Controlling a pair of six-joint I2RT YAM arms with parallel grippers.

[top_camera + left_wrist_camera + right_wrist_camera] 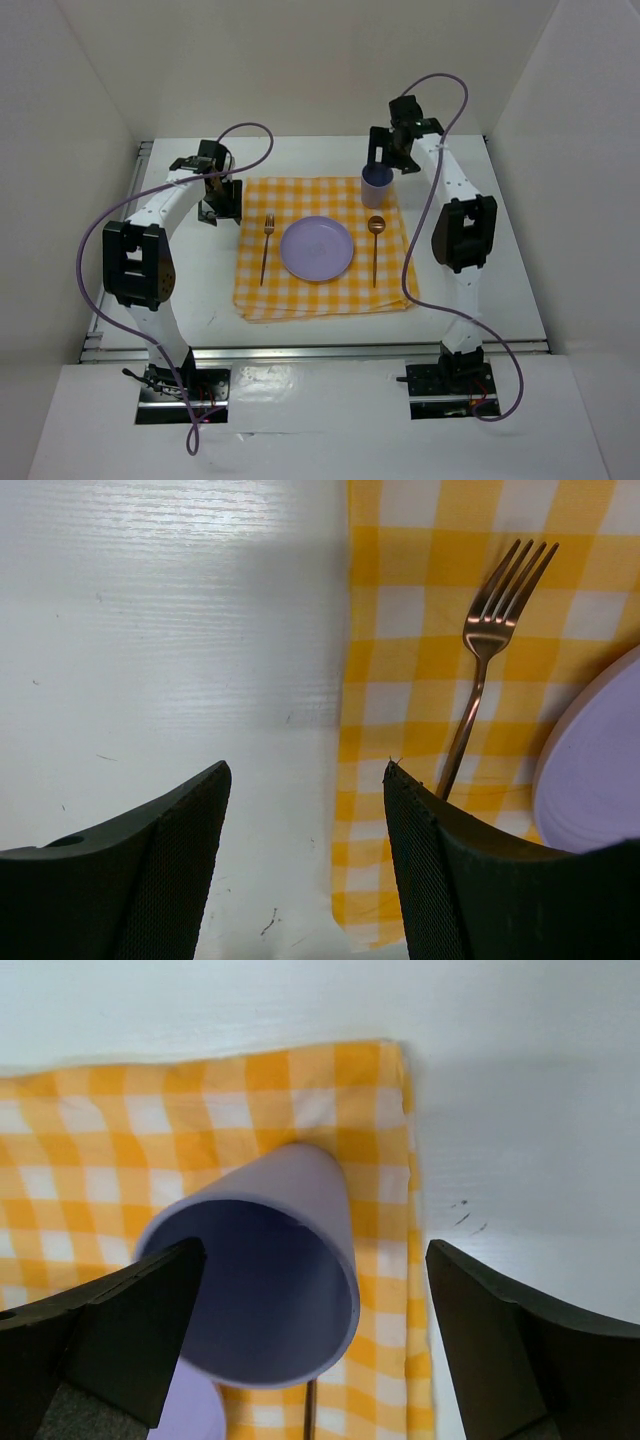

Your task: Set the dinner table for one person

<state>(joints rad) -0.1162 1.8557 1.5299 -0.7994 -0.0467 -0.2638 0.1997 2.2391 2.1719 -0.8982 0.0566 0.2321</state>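
Jaws: spread wide on my left gripper (307,768) and right gripper (315,1250), gripping nothing.
Fork (487,640): handle end behind my finger.

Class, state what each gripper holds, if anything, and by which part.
Nothing is held. The left gripper is open over the white tabletop; the right gripper is open over the right rim of the lilac tapered cup.

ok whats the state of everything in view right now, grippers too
cloth: spread flat
plate: upright, empty, mid-cloth
fork: lying flat left of plate
spoon: lying flat right of plate
cup: upright, empty, far right corner of cloth
left gripper: open, empty, over table beside cloth
right gripper: open, over right rim of cup
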